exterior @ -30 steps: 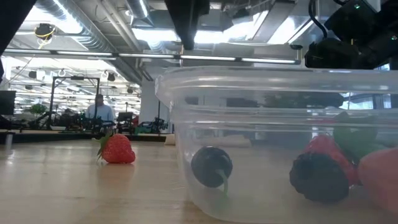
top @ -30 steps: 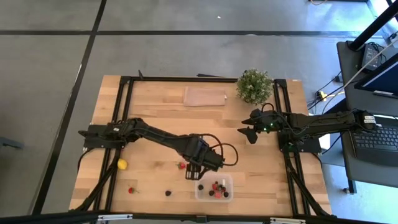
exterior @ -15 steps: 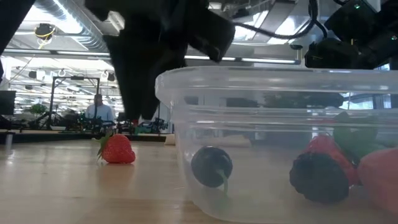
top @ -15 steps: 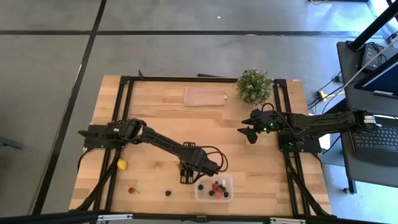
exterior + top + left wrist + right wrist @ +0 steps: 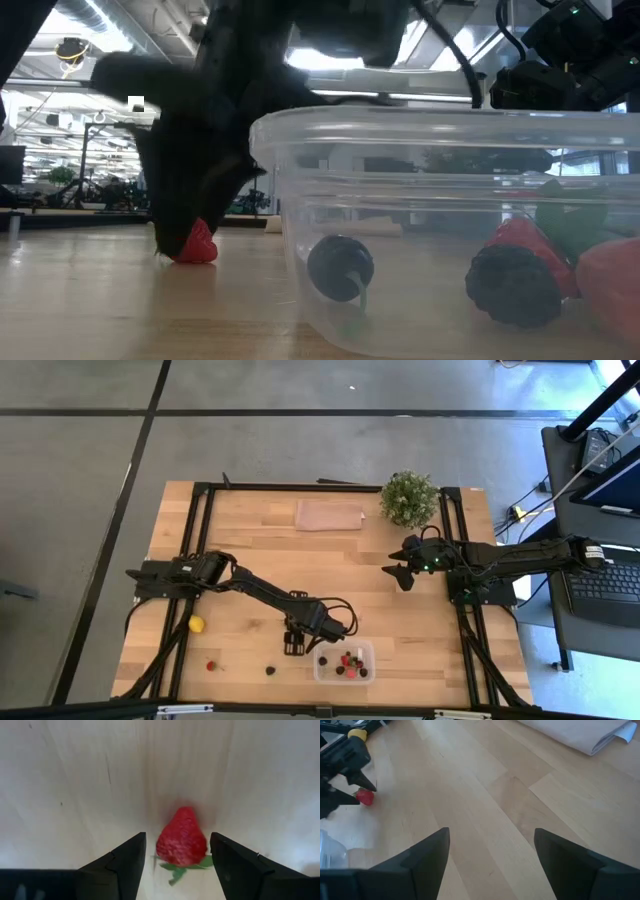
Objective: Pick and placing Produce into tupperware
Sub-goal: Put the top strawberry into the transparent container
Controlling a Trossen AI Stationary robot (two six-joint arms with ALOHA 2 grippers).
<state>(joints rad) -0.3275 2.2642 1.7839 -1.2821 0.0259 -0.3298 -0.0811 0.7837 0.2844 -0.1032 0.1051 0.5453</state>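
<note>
My left gripper (image 5: 292, 644) is open and down at the table just left of the clear tupperware (image 5: 344, 660). Its two fingers stand on either side of a red strawberry (image 5: 181, 842) that lies on its side on the wood, also seen in the low view (image 5: 199, 246); small gaps show on both sides. The tupperware (image 5: 450, 230) holds red and dark berries. A yellow lemon (image 5: 197, 624), another strawberry (image 5: 211, 666) and a dark berry (image 5: 270, 670) lie on the table. My right gripper (image 5: 400, 574) waits open over the table's right side.
A bushy green potted plant (image 5: 409, 498) and a flat brownish sheet (image 5: 329, 515) sit near the far edge. A dark frame (image 5: 200, 540) runs along the table's sides. Bare wood lies between the two grippers. A laptop stands off the table's right side.
My left gripper has moved toward the table's left, away from above the tupperware's far left corner, and come down until its open fingers stand around the strawberry. The strawberry has stayed where it was.
</note>
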